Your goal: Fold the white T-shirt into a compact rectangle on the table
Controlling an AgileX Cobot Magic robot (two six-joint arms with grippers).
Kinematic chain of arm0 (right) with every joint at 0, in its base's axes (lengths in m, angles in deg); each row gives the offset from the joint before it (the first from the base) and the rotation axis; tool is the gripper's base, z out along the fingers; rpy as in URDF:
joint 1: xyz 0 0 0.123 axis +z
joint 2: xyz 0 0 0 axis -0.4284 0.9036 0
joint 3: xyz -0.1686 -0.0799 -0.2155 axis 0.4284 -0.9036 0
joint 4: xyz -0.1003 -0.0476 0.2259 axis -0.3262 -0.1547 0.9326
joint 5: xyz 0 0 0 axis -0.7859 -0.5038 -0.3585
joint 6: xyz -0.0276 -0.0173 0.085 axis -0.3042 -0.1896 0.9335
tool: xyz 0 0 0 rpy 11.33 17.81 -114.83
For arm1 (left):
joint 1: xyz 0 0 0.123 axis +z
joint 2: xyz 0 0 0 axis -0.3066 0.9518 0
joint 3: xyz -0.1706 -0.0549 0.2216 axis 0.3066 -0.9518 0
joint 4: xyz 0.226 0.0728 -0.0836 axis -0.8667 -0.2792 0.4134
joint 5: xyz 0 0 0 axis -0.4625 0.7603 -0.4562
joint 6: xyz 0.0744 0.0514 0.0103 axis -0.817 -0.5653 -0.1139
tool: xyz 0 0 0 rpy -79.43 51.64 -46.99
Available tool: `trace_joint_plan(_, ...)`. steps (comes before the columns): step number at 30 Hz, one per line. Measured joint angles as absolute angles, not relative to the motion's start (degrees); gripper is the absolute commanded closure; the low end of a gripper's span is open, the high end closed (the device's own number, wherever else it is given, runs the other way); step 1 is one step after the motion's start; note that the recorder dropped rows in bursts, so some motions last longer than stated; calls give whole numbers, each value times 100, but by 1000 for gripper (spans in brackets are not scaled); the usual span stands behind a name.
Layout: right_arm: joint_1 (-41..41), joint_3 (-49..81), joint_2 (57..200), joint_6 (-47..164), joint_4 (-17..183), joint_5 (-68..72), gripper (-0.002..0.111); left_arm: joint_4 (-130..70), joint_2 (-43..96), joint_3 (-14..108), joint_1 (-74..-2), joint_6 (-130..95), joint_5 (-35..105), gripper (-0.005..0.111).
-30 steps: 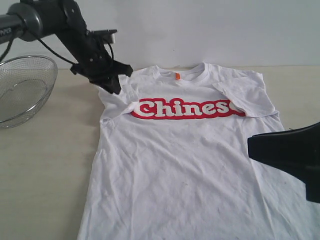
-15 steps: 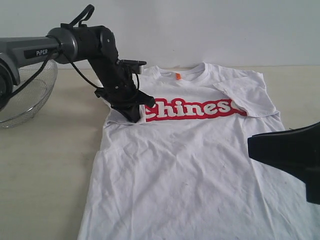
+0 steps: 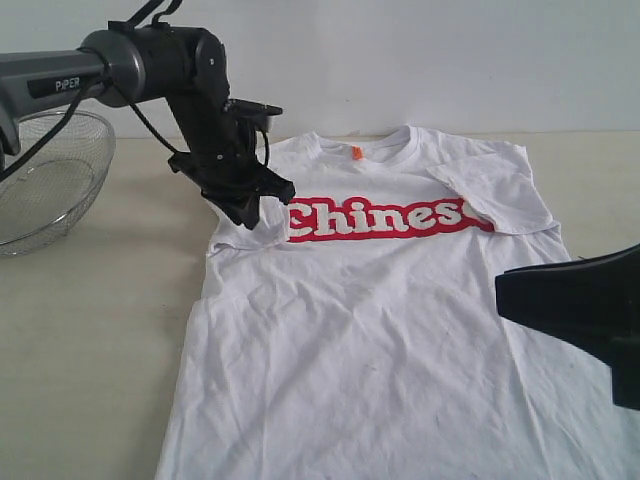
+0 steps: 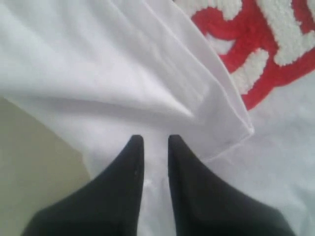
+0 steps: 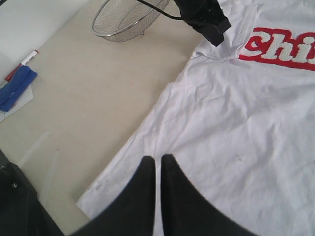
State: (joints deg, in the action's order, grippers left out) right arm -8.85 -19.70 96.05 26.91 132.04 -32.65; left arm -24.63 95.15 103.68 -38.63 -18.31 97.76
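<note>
The white T-shirt (image 3: 370, 330) lies face up on the table (image 3: 90, 340), its red-outlined lettering (image 3: 380, 217) across the chest and an orange tag (image 3: 354, 153) at the neck. Both sleeves are folded inward; the right one (image 3: 495, 190) touches the end of the lettering. My left gripper (image 3: 250, 208) sits low on the folded left sleeve (image 4: 123, 73), jaws nearly closed with nothing between them. The sleeve hem (image 4: 236, 123) lies just past the fingertips. My right gripper (image 5: 157, 158) is shut and empty, hovering above the shirt's lower right part (image 5: 236, 128).
A round wire-mesh basket (image 3: 45, 175) stands at the table's back left, close to the left arm. In the right wrist view, a blue cloth (image 5: 17, 81) and a marker pen (image 5: 23, 61) lie beyond the table's edge. A pale wall runs behind the table.
The left gripper carried the sleeve down and inward over the start of the lettering, then drew back slightly. The sleeve now covers more of the first letter. The right arm stayed still.
</note>
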Motion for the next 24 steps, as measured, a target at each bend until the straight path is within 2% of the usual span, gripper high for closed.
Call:
trace_joint_plan(16,-885,-1970,9605,2691,13204,-3265,108,-3157,9763,10368,-3817,-1512,9769,90)
trace_joint_plan(24,-885,-1970,9605,2691,13204,-3265,108,-3007,9798,10368,-3379,-1451,9855,90)
